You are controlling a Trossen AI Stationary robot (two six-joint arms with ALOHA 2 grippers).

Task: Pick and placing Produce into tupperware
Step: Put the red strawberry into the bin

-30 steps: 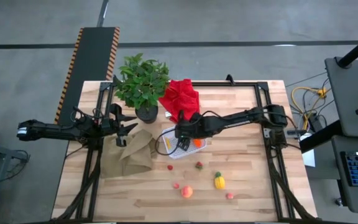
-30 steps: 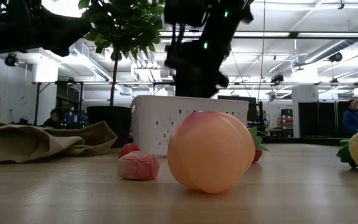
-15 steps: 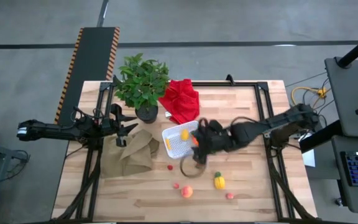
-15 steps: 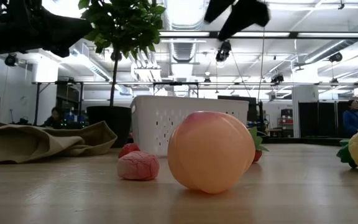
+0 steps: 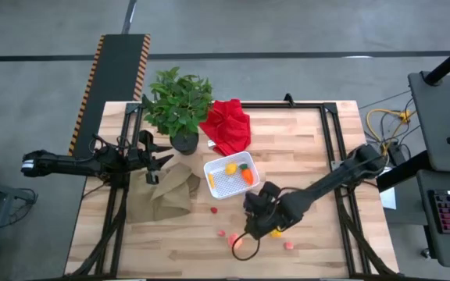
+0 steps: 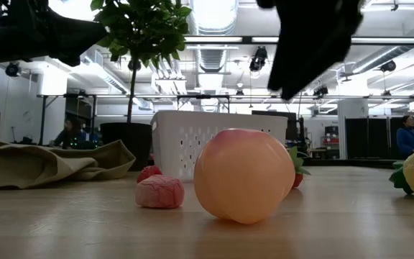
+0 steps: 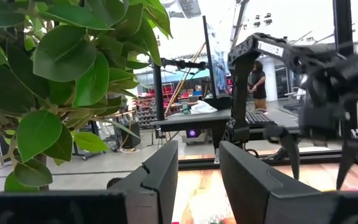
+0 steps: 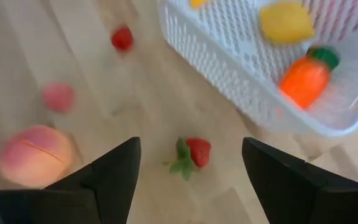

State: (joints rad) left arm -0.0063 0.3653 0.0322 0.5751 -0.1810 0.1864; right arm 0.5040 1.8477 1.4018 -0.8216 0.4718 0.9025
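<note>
The white tupperware (image 5: 226,186) (image 8: 229,56) sits mid-table and holds a yellow lemon (image 8: 284,22), an orange carrot (image 8: 306,81) and another yellow piece (image 5: 212,179). On the wood near it lie a strawberry (image 8: 193,154), a peach (image 5: 235,240) (image 6: 243,176), a yellow pineapple (image 5: 275,232), a red berry (image 5: 214,209) and pink berries (image 5: 221,232) (image 5: 288,245). My right gripper (image 5: 255,218) (image 8: 191,180) hovers open above the strawberry, one finger to each side of it. My left gripper (image 5: 160,164) (image 7: 197,180) waits open by the potted plant.
A crumpled brown cloth lies left of the tupperware. A potted plant (image 5: 180,105) and a red cloth (image 5: 226,125) stand at the far side. Black frame rails (image 5: 334,133) run along the table's edges. People show in the room behind in the low view.
My right gripper has swung from above the tupperware toward the table's near edge and now hangs over the strawberry beside the peach. The produce on the table has stayed in place.
</note>
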